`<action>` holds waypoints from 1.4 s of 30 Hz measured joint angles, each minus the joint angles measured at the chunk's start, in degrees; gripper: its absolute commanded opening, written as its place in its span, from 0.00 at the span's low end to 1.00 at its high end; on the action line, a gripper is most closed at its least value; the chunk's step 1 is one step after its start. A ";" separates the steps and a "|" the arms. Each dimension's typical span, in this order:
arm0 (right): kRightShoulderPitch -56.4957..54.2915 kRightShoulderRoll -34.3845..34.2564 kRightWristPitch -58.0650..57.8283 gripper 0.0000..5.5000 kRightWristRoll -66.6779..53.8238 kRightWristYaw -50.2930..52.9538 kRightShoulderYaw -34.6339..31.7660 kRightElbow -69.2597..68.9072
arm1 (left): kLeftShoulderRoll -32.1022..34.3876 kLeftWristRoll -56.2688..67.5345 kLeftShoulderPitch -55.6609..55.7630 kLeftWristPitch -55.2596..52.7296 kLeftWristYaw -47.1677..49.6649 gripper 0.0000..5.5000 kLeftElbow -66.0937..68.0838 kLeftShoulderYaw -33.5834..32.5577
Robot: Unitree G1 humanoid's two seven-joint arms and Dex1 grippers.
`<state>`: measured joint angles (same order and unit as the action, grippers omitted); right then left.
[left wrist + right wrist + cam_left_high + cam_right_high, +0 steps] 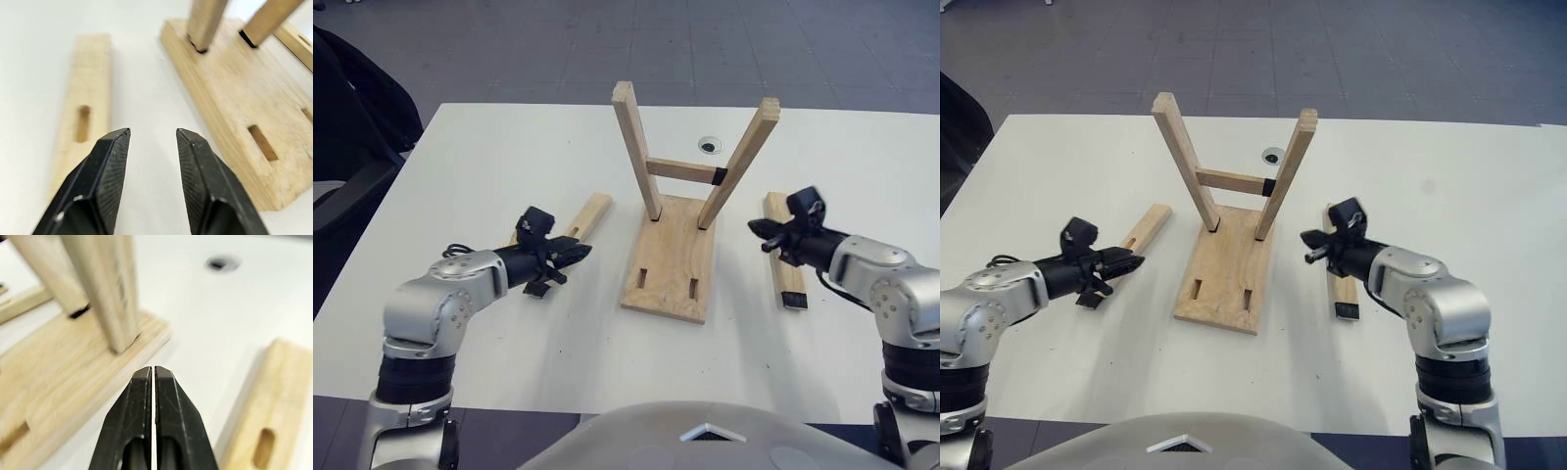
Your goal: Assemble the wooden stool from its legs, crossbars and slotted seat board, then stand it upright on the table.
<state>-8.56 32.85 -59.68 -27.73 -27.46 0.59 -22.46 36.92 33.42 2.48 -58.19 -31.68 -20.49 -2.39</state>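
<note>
The wooden stool's seat board [671, 259] lies flat mid-surface with a claw on either side. The left claw [582, 250], at the board's 9 o'clock, has its fingers apart with nothing between them, tips over bare surface [489, 157] between the board and a loose slotted leg [590, 213]. That leg lies flat, pointing toward 1 o'clock. The right claw [754, 227], at the board's 3 o'clock, has its fingers pressed together, empty, aimed at the board's far corner. A second loose leg [785, 264] lies flat under and behind it. At the board's 12 o'clock end two upright legs [636, 147] stand in their slots, leaning apart and joined by a crossbar [680, 170]. The two slots at its 6 o'clock end are open. Beyond, at 12 o'clock, is a round hole [710, 146] in the surface.
</note>
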 measured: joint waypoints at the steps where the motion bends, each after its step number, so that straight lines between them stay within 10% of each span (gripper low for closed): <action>1: 0.05 0.92 0.65 0.02 0.88 -0.87 1.82 0.53 | -0.54 -0.14 0.31 -0.12 -0.05 0.32 0.08 1.34; 12: -1.56 -0.50 9.41 0.02 7.44 -7.99 14.24 10.29 | -6.86 -5.14 5.02 0.67 0.67 0.32 6.66 11.88; 25: -11.69 -8.34 15.11 0.02 11.75 -5.84 10.49 25.12 | -13.54 -11.78 18.57 7.47 0.21 0.32 24.47 12.78; 33: -6.48 -13.36 11.79 0.02 4.23 6.66 -9.09 0.91 | -11.78 -10.06 2.74 8.85 7.99 0.32 -5.48 -3.49; 42: 1.69 -14.52 13.20 0.02 7.35 9.53 -4.86 0.40 | -13.72 -14.57 -15.55 26.28 11.20 0.43 -2.76 -16.72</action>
<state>-6.87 18.33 -46.48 -20.38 -17.93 -4.27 -22.07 23.20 18.85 -13.07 -31.91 -20.48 -23.24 -19.11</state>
